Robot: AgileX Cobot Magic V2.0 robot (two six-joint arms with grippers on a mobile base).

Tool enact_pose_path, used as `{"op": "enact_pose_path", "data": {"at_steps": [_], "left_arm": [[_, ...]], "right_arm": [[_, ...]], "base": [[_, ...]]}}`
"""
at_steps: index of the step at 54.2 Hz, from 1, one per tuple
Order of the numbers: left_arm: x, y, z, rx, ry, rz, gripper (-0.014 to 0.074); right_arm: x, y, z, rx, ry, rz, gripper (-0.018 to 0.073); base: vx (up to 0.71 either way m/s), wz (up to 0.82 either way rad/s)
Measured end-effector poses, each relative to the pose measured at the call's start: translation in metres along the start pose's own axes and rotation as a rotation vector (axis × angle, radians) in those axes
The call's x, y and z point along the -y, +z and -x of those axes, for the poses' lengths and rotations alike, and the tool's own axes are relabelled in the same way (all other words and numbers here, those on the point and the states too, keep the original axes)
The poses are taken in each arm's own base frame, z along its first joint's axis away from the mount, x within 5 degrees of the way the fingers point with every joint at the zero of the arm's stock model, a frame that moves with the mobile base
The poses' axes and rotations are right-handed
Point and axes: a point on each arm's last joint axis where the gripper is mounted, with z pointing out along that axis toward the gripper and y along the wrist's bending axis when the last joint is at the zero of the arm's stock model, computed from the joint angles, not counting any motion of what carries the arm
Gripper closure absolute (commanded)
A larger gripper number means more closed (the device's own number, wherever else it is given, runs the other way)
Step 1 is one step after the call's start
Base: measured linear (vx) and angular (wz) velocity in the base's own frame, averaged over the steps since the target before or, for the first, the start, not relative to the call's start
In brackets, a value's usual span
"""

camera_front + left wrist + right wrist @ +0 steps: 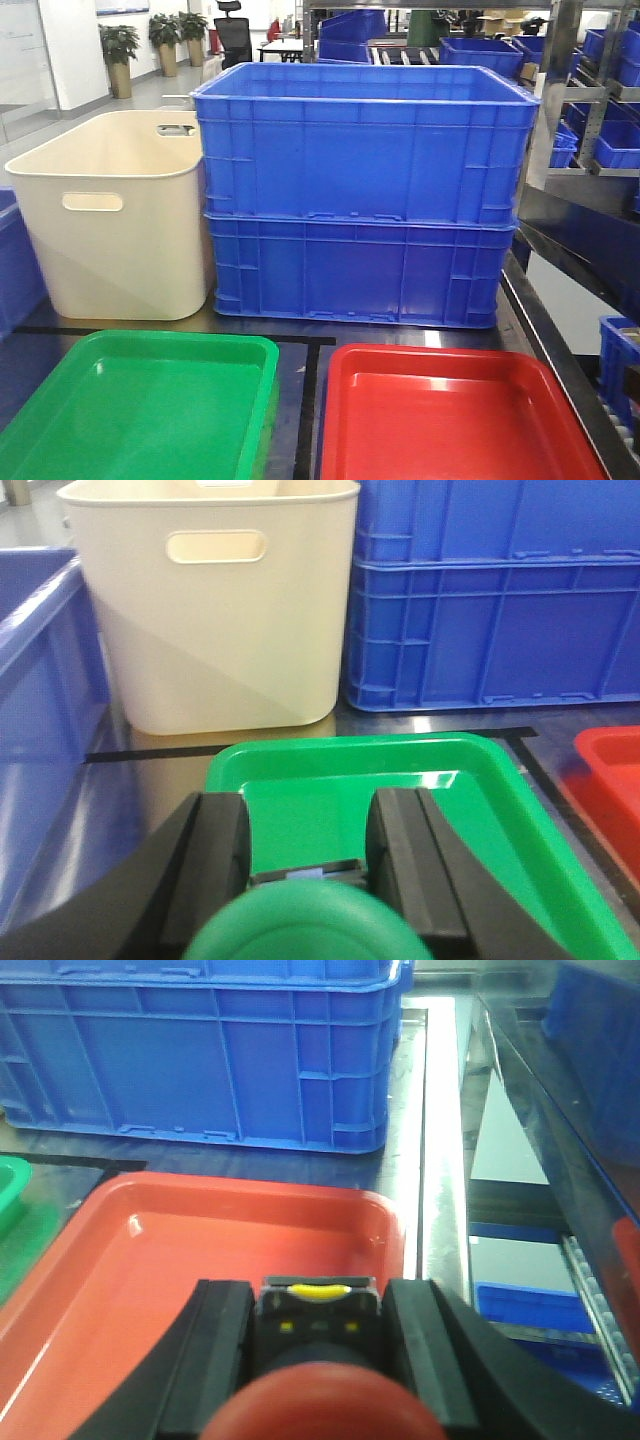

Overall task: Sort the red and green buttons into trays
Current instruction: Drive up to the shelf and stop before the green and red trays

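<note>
two grippers each pinched one button. the left gripper (308, 825) had its black fingers (222, 850) drawn in partway onto a green-capped button (310, 925). the button's dark body sat wedged between them, over the near end of the green tray (350, 748). the right gripper (318, 1300) clamped a red-capped button (320, 1400) the same way. its dark body showed small yellow bits, and it hung over the near end of the red tray (200, 1245). whether either button touched a tray floor could not be told.

the stack of two blue crates (360, 200) stood at the back. the green tray lay in front of the stack's left side and the red tray in front of its right side. a dark strip of table (300, 400) ran between the trays. a cream tub (120, 230) stood just left of the stack. the crates' insides were hidden.
</note>
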Motion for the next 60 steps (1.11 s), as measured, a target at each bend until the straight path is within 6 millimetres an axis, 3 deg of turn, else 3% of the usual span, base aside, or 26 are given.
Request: {"op": "enact_pose_path", "data": {"at_steps": [50,60], "left_arm": [[0.0,0.0,0.0003,0.003,0.0,0.0,0.0599],[-0.0007,0.0017,0.009,0.1,-0.021,0.007,0.0599]], "right_arm": [[-0.0028,-0.0001,0.0012,0.014,0.02,0.024,0.0568],[-0.0067,0.0087,0.0091,0.091,0.068,0.065,0.0568]], "base": [[0.0,-0.01],[0.0,0.0]]}}
